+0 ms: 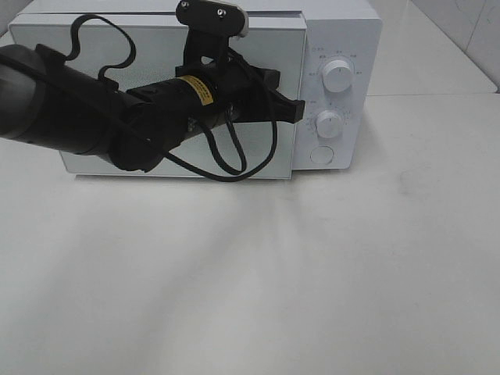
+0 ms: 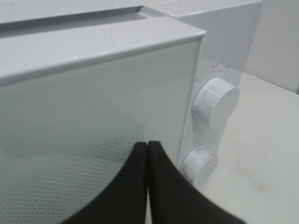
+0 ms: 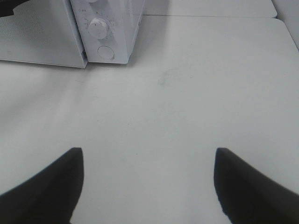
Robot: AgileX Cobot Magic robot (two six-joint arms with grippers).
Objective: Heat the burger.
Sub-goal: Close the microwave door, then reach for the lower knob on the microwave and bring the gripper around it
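The burger is out of view; no frame shows it. A white microwave [image 1: 348, 39] stands at the back of the table, its door [image 1: 266, 55] swung against the front. The door's free edge sits a little proud of the control panel. My left gripper [image 1: 297, 112] is shut with nothing between its fingers. Its tips [image 2: 148, 145] rest at the door's glass [image 2: 93, 107], near the free edge and just left of the lower knob [image 2: 199, 163]. My right gripper [image 3: 148, 150] hangs open and empty over bare table, away from the microwave [image 3: 117, 28].
The control panel carries an upper knob [image 1: 337, 74], a lower knob [image 1: 329, 123] and a round button [image 1: 322, 154]. The left arm [image 1: 70, 105] and its cable cross the front of the door. A white table [image 1: 312, 273] spreads in front.
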